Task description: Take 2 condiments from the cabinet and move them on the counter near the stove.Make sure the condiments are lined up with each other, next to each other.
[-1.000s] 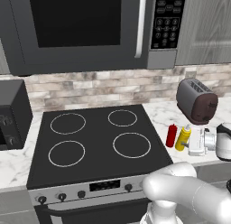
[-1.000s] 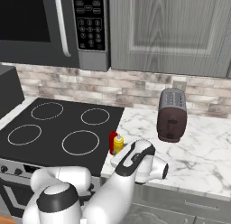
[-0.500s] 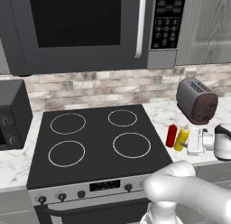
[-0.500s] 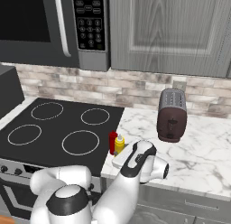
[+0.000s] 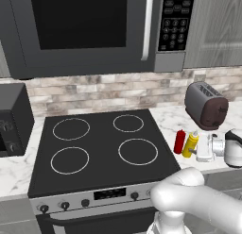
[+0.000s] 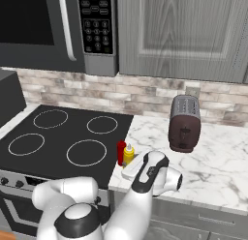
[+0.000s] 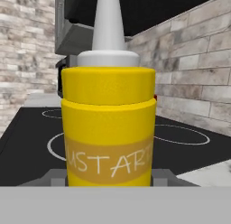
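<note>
Gripping the yellow bottle (image 7: 108, 128) between its fingers (image 7: 54, 178), the gripper (image 5: 197, 149) has its jaws narrowed onto the bottle's sides, one dark tip showing at each flank in the hand view. That bottle stands upright on the counter (image 6: 218, 176), its white nozzle pointing to 12 o'clock and a "MUSTARD" label across its lower half. In the left base view the yellow bottle (image 5: 190, 144) sits at 3 o'clock of the stove (image 5: 99, 153), with the red bottle (image 5: 179, 141) just beside it at its 9 o'clock, between it and the cooktop's edge; whether the two touch I cannot tell. From the right base view the red bottle (image 6: 121, 152) and yellow bottle (image 6: 128, 154) stand side by side, upright, close against the stove (image 6: 63, 142), with the gripper (image 6: 135, 164) at their 4 o'clock. A toaster (image 5: 206, 104) rests on the counter at 1 o'clock of the bottles, well apart. A microwave (image 5: 90, 30) hangs above the stove, and a grey cabinet (image 6: 184, 36) door is at its 3 o'clock.
</note>
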You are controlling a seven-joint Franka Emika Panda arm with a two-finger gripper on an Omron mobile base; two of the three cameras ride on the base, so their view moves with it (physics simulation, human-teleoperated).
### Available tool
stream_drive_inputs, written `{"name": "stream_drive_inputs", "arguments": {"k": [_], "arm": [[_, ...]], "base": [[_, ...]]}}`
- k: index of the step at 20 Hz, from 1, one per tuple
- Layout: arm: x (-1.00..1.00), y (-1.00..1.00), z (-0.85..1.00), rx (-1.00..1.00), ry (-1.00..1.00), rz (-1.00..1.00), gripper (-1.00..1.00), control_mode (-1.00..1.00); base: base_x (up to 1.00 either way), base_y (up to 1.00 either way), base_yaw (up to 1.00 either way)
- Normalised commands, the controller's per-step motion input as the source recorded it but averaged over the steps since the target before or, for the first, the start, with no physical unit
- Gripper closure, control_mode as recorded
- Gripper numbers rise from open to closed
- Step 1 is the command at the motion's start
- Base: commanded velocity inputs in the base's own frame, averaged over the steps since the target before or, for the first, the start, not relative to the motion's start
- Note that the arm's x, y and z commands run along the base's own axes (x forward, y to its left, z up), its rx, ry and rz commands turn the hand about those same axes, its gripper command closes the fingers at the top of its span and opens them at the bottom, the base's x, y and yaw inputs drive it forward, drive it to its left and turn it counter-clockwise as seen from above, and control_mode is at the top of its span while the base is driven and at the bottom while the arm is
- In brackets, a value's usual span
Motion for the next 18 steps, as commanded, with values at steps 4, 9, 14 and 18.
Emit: {"name": "stream_drive_inputs", "arguments": {"k": [4,9,14,18], "arm": [[0.0,0.0,-0.01,0.0,0.0,0.0,1.0,-1.0],[0.02,0.0,-0.01,0.0,0.01,0.0,1.0,-1.0],[0.01,0.0,-0.08,-0.04,0.0,0.0,1.0,-1.0],[0.01,0.0,-0.12,-0.07,0.0,0.0,1.0,-1.0]], "base": [[0.0,0.0,0.0],[0.0,0.0,0.0],[0.0,0.0,0.0],[0.0,0.0,0.0]]}}
